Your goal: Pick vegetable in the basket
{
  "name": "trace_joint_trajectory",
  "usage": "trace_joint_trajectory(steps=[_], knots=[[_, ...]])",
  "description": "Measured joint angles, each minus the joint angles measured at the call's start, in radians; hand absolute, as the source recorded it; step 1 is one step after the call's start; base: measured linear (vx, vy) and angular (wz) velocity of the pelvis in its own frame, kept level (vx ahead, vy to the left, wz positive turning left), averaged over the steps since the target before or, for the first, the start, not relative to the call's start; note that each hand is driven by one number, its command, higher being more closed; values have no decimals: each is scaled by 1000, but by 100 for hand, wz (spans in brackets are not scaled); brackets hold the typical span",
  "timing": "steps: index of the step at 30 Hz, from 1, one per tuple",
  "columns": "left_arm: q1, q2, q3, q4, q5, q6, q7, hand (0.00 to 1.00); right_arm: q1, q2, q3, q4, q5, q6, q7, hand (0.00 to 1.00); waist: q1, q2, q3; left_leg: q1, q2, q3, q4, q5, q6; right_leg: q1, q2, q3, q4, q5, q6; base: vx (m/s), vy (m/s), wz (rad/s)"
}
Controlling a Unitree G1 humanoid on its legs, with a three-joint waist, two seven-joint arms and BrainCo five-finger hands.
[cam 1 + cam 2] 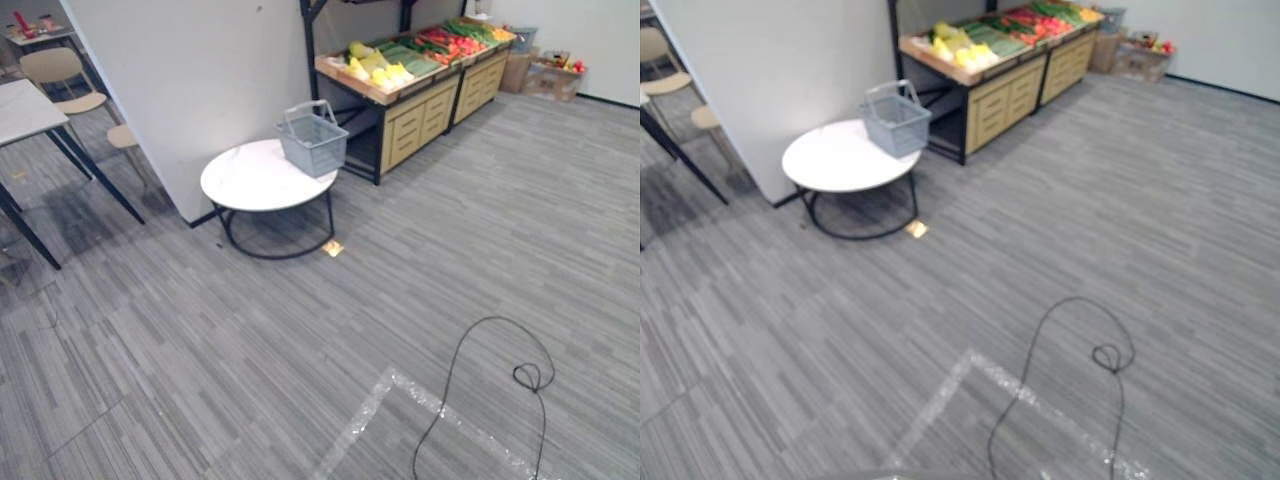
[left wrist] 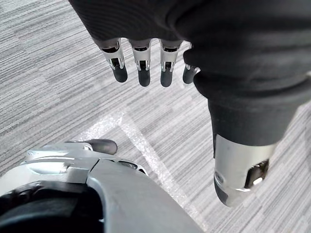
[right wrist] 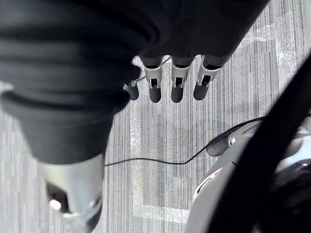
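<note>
I log left hand (image 2: 160, 22) and right hand (image 3: 184, 26): fingers straight, empty, grey plank floor (image 2: 53, 87) below. Basket (image 1: 313, 142) on round white bench (image 1: 245, 182), vegetables (image 1: 425, 48) on wooden bench (image 1: 420, 108), all well apart from fingers.

Grey basket (image 1: 313, 142) upright on round white table (image 1: 250, 182), colourful vegetables (image 1: 402, 56) on wooden stand (image 1: 410, 118) behind

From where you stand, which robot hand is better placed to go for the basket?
Left, marginally: the basket sits on the round table ahead, left of centre. The left robot hand and right robot hand both hang open over the floor.
</note>
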Motion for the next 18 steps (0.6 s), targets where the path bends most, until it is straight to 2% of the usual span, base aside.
trace_joint_trajectory(steps=[2, 4, 5, 6, 7, 8, 9, 10, 12, 13, 14, 16, 17, 18], knots=[[-13, 5, 0, 0, -31, -3, 4, 0, -23, 0, 0, -6, 1, 0, -3, 0, 0, 1, 25, -18, 2, 7, 12, 3, -3, -52, -4, 0, 85, -35, -3, -22, -49, -13], [-33, 18, 0, -3, -38, -3, 10, 0, -35, 12, 1, -19, 1, 0, -5, 0, -2, -19, 55, -38, 2, 6, 31, 2, -5, -102, -14, -3, 167, -75, -12, -51, -65, 2], [-43, 29, 2, -4, -38, -3, 11, 0, -38, 26, 1, -28, 1, -2, -6, 0, -2, -39, 67, -62, 2, 1, 63, -10, -21, -128, -23, -12, 211, -104, -17, -40, -65, 13], [-50, 35, 6, -4, -38, -3, 11, 0, -38, 33, 2, -28, 2, -4, -6, 0, -3, -47, 72, -85, 6, -5, 107, -33, -38, -141, -30, -19, 231, -125, -24, -42, -122, 37], [-60, 34, 27, -10, -40, -3, 11, 0, -37, 31, 2, -28, 10, -8, -6, 0, -5, -53, 87, -156, 34, -16, 275, -95, -61, -136, -32, -42, 248, -154, -42, -31, -111, 40], [-57, 31, 41, -14, -42, -3, 10, 0, -33, 33, 1, -27, 10, -8, -7, 0, -1, -55, 91, -193, 46, -11, 366, -103, -65, -129, -33, -47, 249, -160, -49, -21, -121, 43], [-53, 22, 87, -31, -55, -4, 8, 0, -24, 35, 2, -28, 11, -11, -7, 0, -1, -58, 98, -264, 75, -7, 540, -102, -64, -108, -34, -58, 249, -167, -53, 32, -93, 22], [-43, -20, 174, -64, -77, -2, 10, 0, -6, 31, 23, -48, 13, -15, -10, 0, 9, -35, 121, -363, 139, -8, 812, -52, -12, -60, -19, -68, 258, -185, -62, 65, -69, 13], [-23, -40, 200, -91, -96, -2, 9, 0, 16, 23, 69, -81, 13, -17, -18, 0, 25, -30, 130, -434, 184, -6, 989, 7, 18, -24, -14, -65, 271, -209, -71, 121, -4, -1], [-13, -44, 201, -102, -111, -1, 9, 0, 17, 20, 88, -88, 12, -17, -19, 0, 25, -25, 133, -463, 189, -13, 1031, -1, 12, -8, -21, -62, 273, -221, -71, 182, 31, 1], [-11, -49, 206, -110, -117, -2, 9, 0, 11, 18, 102, -103, 11, -16, -21, 0, 30, -33, 130, -502, 182, -16, 1028, -17, -5, 1, -33, -57, 271, -231, -64, 268, 74, 0], [-12, -58, 205, -115, -117, -2, 9, 0, -19, 13, 108, -107, 9, -17, -22, 0, 46, -32, 130, -545, 156, -17, 898, -25, -16, 6, -55, -38, 256, -232, -63, 271, 100, -13], [-11, -60, 198, -116, -117, -2, 10, 0, -44, 8, 110, -106, 8, -17, -22, 0, 50, -30, 131, -553, 137, -17, 736, -20, -18, 16, -70, -24, 236, -235, -57, 249, 119, -27], [-2, -62, 195, -116, -116, -2, 10, 0, -65, 6, 119, -108, 8, -18, -24, 0, 50, -26, 129, -546, 127, -14, 542, 16, -19, 36, -81, -19, 212, -240, -47, 347, 180, -27]])
